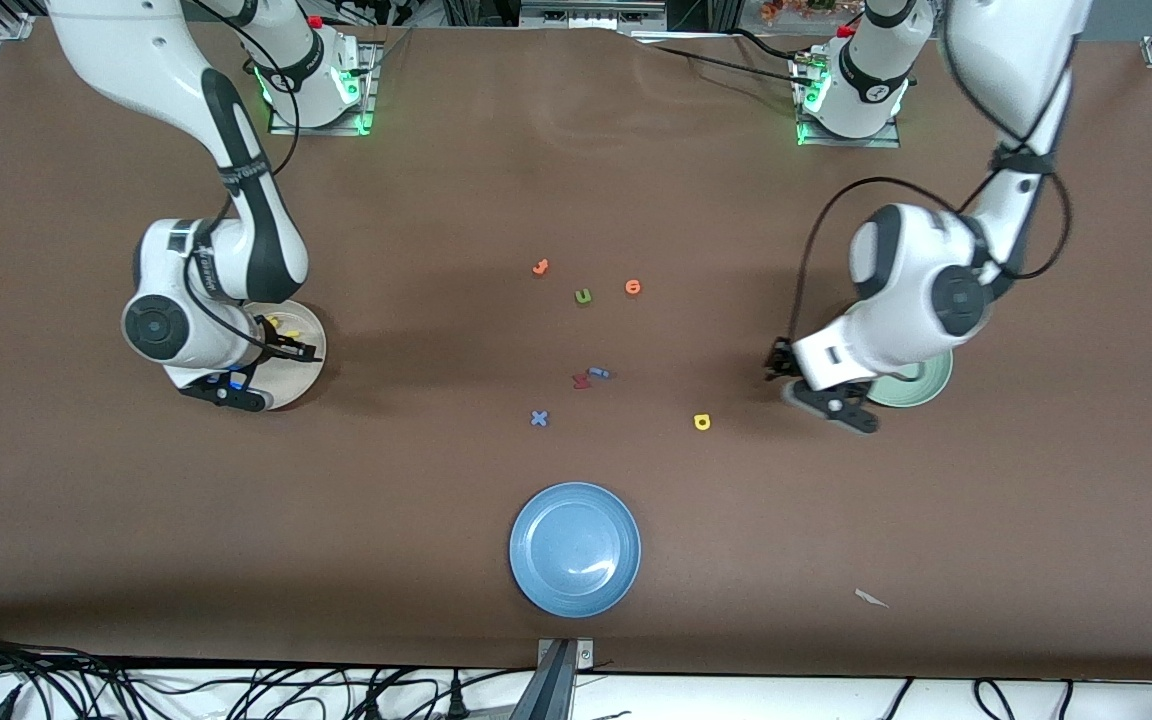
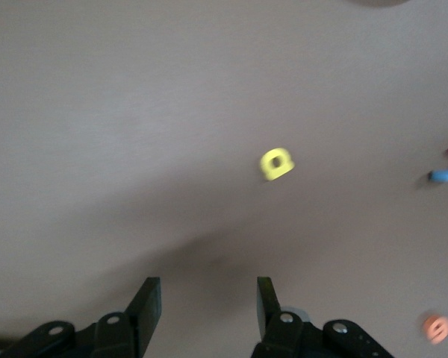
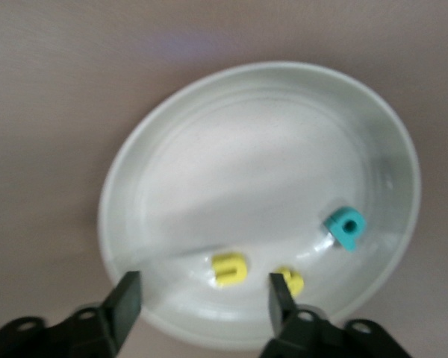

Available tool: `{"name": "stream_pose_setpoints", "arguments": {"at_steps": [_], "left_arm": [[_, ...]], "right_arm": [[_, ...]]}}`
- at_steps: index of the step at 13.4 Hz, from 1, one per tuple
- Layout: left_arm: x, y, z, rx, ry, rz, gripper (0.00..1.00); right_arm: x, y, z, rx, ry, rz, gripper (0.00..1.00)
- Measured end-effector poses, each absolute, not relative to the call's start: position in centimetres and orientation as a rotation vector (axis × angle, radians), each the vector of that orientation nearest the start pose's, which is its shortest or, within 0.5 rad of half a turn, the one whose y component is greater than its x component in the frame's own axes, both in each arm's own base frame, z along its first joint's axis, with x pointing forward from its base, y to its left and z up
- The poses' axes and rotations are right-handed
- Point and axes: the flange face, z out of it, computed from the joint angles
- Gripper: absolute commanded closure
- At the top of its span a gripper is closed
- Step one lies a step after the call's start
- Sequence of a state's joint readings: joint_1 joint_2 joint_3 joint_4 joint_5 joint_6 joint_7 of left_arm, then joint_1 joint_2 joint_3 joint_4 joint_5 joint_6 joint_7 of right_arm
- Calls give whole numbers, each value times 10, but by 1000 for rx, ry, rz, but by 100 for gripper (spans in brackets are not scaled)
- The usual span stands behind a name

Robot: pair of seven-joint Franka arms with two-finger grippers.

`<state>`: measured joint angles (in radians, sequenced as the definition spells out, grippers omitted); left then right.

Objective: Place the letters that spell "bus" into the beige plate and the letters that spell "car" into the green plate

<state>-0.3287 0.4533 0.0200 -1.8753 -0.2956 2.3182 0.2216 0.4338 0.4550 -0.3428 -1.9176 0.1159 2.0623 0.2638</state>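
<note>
Already lying in the beige plate (image 3: 172,134): teal "b" (image 3: 346,227), yellow "u" (image 3: 229,269) and yellow "s" (image 3: 291,280), all three tiny foam letters gathered toward one side of the round, shallow cream dish. Sitting at the right arm's end of the table. Hovering just above that plate: right gripper (image 3: 201,298), fingers spread apart, gripping nothing. Resting on bare brown table (image 1: 136,560), nearer the left arm's end: yellow "a" (image 2: 276,163), round with a small hole. Hanging over the table beside the green plate (image 1: 921,385): left gripper (image 2: 205,302), fingers parted and empty; plate mostly hidden under the arm. Lying mid-table: scattered orange, olive, blue and red letters. Sitting nearest the front camera: blue plate (image 1: 575,549). Reading no labels or writing on the plates.
</note>
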Motion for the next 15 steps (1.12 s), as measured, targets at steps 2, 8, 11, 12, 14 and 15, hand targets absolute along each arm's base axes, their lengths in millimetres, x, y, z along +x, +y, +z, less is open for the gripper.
{"name": "stream_pose_setpoints", "arguments": {"at_steps": [2, 8, 11, 12, 14, 15], "left_arm": [[604, -240, 256, -3310, 472, 54, 40], [612, -256, 203, -3299, 427, 7, 41], [617, -271, 197, -3307, 385, -23, 41], [617, -280, 195, -3309, 375, -24, 40], [618, -289, 191, -3310, 371, -26, 40], [618, -289, 190, -3310, 369, -29, 40]], "right_arm": [[611, 65, 323, -3175, 381, 475, 1], [643, 14, 483, -3143, 320, 374, 1], [648, -4, 492, -3144, 227, 337, 1], [648, -2, 492, -3145, 205, 339, 0], [649, 7, 489, -3146, 179, 348, 0], [649, 12, 488, -3147, 168, 349, 0]]}}
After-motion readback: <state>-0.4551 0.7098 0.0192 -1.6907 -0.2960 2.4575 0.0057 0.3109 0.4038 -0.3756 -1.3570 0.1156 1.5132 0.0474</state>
